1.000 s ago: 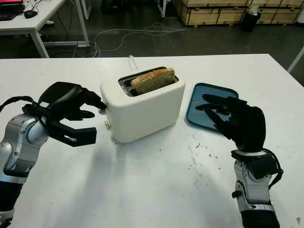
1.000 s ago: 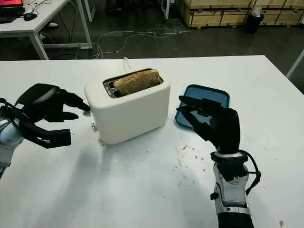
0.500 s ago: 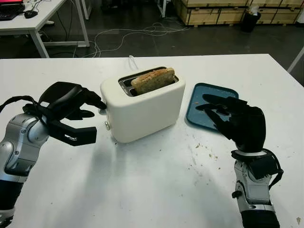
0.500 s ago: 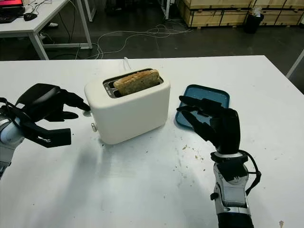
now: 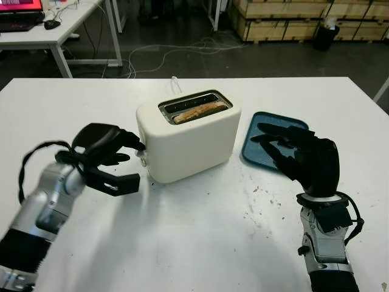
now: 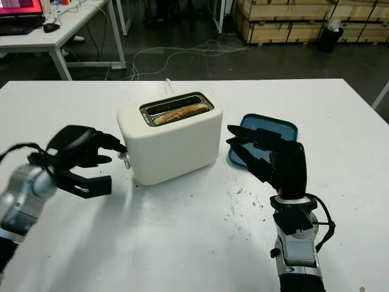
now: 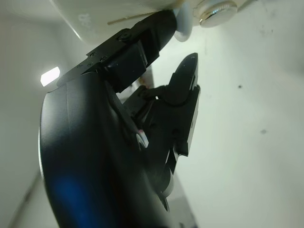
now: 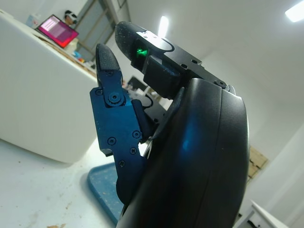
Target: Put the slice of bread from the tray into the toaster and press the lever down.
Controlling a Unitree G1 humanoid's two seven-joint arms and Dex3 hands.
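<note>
The white toaster (image 5: 193, 145) stands mid-table with the slice of bread (image 5: 196, 112) sunk low in its near slot. My left hand (image 5: 135, 162) is at the toaster's left end, open, with a fingertip (image 7: 151, 34) pressed on top of the white lever (image 7: 183, 24), which sits low beside the small knob (image 7: 217, 6). The blue tray (image 5: 271, 120) lies to the right of the toaster with nothing on it. My right hand (image 5: 275, 139) hovers open over the tray's near edge and hides part of it.
Crumbs (image 5: 260, 193) are scattered on the white table (image 5: 194, 243) in front of the tray. The toaster's white cord (image 5: 175, 83) runs off the far edge. Beyond the table are a desk (image 5: 55, 30), floor cables and wooden crates (image 5: 292, 12).
The bread has dropped from sticking out of the slot to deep inside it. My left hand has gone down with the lever. The head view has shifted a little.
</note>
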